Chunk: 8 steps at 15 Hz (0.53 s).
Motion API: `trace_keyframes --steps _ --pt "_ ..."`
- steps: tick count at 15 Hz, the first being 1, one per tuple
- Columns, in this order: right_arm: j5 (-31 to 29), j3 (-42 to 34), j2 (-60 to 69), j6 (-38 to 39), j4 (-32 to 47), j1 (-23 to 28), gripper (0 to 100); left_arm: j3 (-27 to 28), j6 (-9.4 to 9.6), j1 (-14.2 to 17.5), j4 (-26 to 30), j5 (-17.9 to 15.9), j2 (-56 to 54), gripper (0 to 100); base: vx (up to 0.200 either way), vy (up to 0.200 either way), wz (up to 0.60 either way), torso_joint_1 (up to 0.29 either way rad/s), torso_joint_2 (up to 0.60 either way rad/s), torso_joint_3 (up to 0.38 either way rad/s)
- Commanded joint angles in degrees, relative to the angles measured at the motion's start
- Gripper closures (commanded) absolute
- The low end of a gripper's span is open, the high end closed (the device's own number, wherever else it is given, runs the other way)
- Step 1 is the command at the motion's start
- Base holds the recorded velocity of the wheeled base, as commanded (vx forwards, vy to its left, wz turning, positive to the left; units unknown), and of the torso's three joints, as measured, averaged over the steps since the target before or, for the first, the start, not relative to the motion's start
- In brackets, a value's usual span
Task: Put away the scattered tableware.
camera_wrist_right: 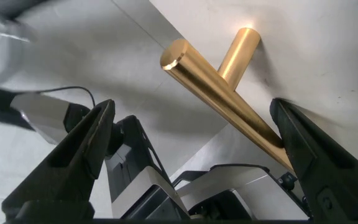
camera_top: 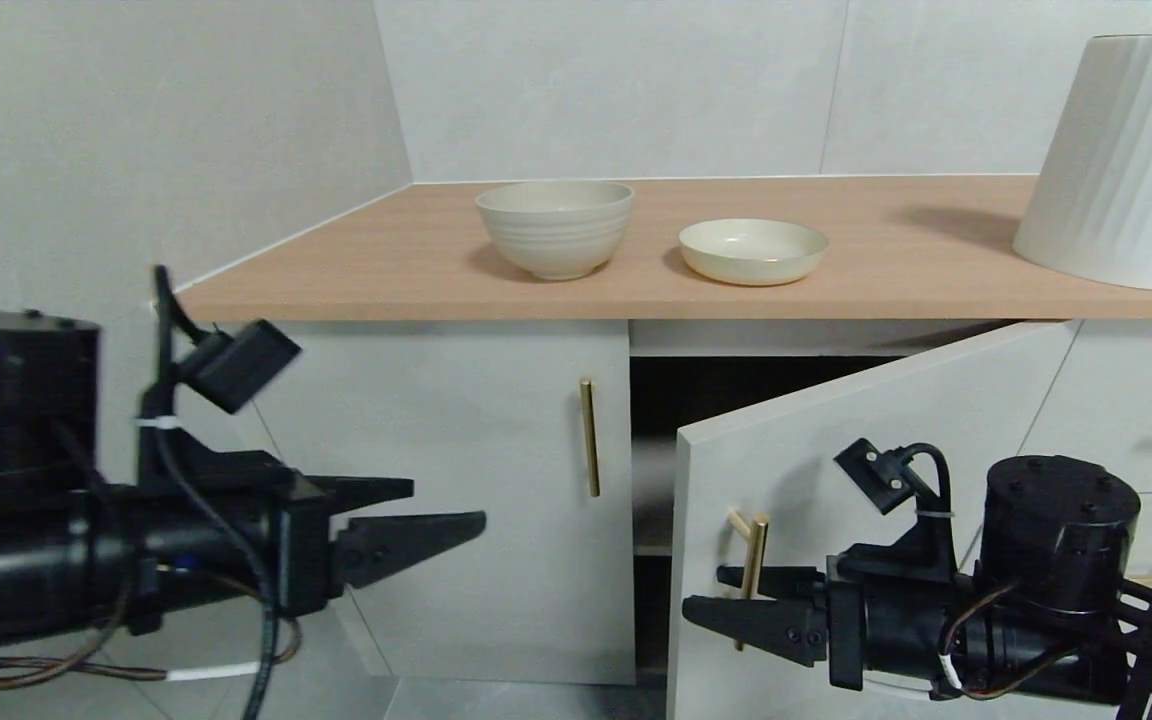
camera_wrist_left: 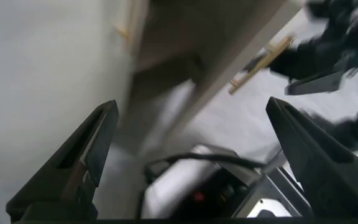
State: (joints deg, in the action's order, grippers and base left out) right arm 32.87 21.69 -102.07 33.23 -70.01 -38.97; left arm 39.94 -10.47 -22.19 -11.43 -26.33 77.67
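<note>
Cream ribbed bowl [camera_top: 555, 228] sits on the tabletop [camera_top: 386, 270], flat dish [camera_top: 753, 250] beside it. Left claw [camera_top: 446, 505] and right claw [camera_top: 704, 590] are wide.

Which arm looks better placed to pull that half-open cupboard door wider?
Right. The right claw sits open around the gold handle of the half-open door, one finger on each side. The left claw hangs open before the closed door, away from that handle.
</note>
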Motion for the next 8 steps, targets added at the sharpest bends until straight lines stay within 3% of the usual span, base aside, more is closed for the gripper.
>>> trace_keyframes --steps 1,2,3,4,6,7,8 --pt "0.01 -0.42 0.03 -0.01 -0.04 0.04 0 -5.04 -1.83 -4.71 -8.08 0.23 12.6 0 0.0 0.0 0.0 0.0 0.0 0.0" --pt "0.01 -0.42 0.03 -0.01 -0.04 0.04 0 -5.04 -1.83 -4.71 -8.08 0.23 12.6 0 0.0 0.0 0.0 0.0 0.0 0.0" --pt "0.01 -0.68 0.03 -0.01 -0.04 -0.05 0 -5.92 -4.91 -6.38 -12.47 0.32 14.53 0 0.0 0.0 0.0 0.0 0.0 0.0" --pt "0.01 -0.68 0.03 -0.01 -0.04 -0.05 0 -5.83 -5.79 -6.9 -12.56 0.32 14.53 0 0.0 0.0 0.0 0.0 0.0 0.0" --pt "0.01 -0.77 0.03 -0.01 -0.04 -0.05 0 -5.75 -5.88 -7.7 -12.65 0.32 14.62 0 0.0 0.0 0.0 0.0 0.0 0.0" --pt "0.01 -0.86 -0.06 -0.01 -0.04 -0.05 0 -5.75 -5.79 -8.22 -12.65 0.32 14.53 100 0.0 0.0 0.0 0.0 0.0 0.0" --pt "0.01 -0.86 -0.06 -0.01 -0.04 -0.05 0 -5.31 -5.88 -8.75 -12.74 0.32 14.44 100 0.0 0.0 0.0 0.0 0.0 0.0"
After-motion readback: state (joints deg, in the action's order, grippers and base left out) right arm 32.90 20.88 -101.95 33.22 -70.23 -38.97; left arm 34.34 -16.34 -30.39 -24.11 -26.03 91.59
